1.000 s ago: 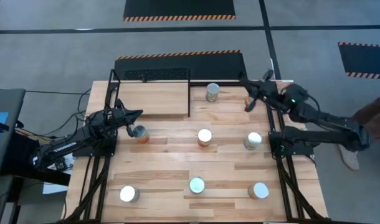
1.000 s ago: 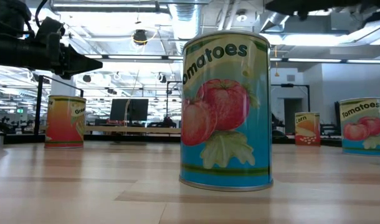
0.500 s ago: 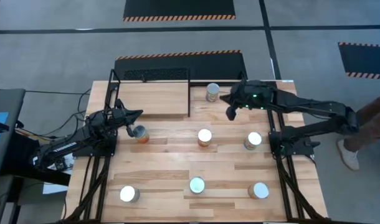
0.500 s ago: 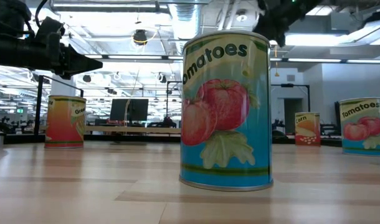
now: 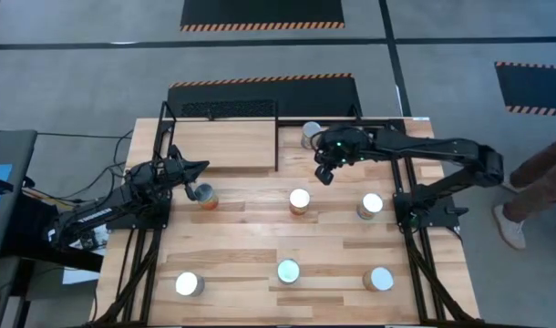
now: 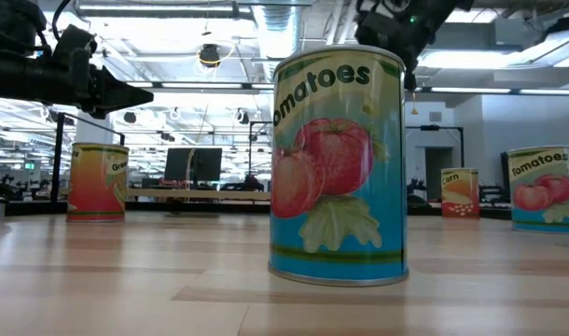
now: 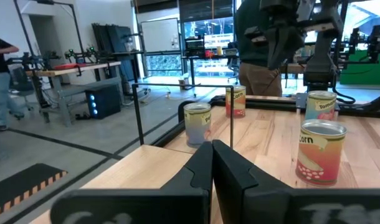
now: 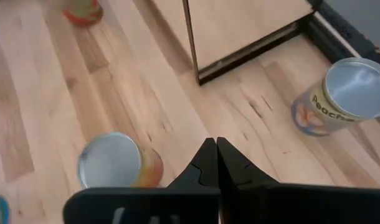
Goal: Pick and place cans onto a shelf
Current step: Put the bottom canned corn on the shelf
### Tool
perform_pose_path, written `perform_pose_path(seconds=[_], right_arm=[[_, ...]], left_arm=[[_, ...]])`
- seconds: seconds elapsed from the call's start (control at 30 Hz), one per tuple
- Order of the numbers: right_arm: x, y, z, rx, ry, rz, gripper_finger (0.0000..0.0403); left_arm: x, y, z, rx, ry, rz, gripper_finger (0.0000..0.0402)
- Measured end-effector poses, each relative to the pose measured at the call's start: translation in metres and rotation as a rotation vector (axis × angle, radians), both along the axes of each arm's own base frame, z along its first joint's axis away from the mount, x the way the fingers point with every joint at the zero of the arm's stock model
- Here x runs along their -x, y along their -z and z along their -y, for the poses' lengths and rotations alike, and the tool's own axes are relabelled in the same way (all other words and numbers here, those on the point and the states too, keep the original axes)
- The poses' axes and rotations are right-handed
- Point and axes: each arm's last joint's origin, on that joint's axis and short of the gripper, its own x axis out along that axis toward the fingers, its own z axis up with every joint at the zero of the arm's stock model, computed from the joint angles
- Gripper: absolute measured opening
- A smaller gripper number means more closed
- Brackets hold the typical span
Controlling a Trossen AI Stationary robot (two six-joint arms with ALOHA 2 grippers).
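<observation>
Seven cans stand upright on the plank table; an eighth is hidden from above by my right arm. The far can (image 5: 310,134) is partly under my right arm. Others are a left can (image 5: 203,195), a centre can (image 5: 299,200), a right can (image 5: 370,206) and three near the front edge. The shelf (image 5: 225,146), a raised light board in a black frame, sits at the far left. My right gripper (image 5: 324,177) hovers shut and empty between the far can (image 8: 347,94) and the centre can (image 8: 110,162). My left gripper (image 5: 203,166) is shut and empty, just beyond the left can.
The front cans (image 5: 188,284) (image 5: 288,271) (image 5: 380,279) stand near the table's front edge. The shelf's black frame posts (image 8: 191,37) rise beside the far can. A large tomato can (image 6: 339,163) fills the low view. A person's leg (image 5: 533,182) shows at the right.
My right gripper has swung from the table's far right toward the left and slightly nearer, ending over the boards between the far can and the centre can. It has stayed clear of the cans. No can has moved.
</observation>
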Motion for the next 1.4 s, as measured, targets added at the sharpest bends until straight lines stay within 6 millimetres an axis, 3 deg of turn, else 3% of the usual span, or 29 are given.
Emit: perform_pose_path(seconds=[0.23,0.5,0.63,0.77,1.03,1.13,1.27,1.4], right_arm=[[-0.018,0.013,-0.015,0.045,-0.210,-0.032,0.0003],[-0.034,0.022,-0.070,0.075,-0.429,-0.034,0.0016],[-0.044,0.031,-0.101,0.100,-0.517,-0.027,0.0047],[-0.051,0.049,-0.118,0.164,-0.537,-0.101,0.0083],[-0.060,0.079,-0.119,0.293,-0.505,-0.261,0.0150],[-0.062,0.082,-0.116,0.376,-0.491,-0.286,0.0161],[-0.065,0.088,-0.111,0.411,-0.482,-0.322,0.0155],[-0.065,0.088,-0.105,0.381,-0.483,-0.320,0.0119]], left_arm=[[0.000,0.000,0.000,0.000,0.000,0.000,0.0000],[0.000,0.000,0.000,0.000,-0.001,0.000,0.0000],[0.000,0.000,0.000,0.000,0.000,0.000,0.0000],[0.000,0.000,0.000,0.001,0.000,-0.001,0.0000],[0.000,0.000,0.000,0.001,0.000,-0.001,0.0000],[0.000,0.000,0.000,0.001,0.000,-0.001,0.0000],[0.000,0.000,0.000,0.001,-0.001,-0.001,0.0000],[0.000,0.000,0.000,0.001,0.000,-0.001,0.0000]])
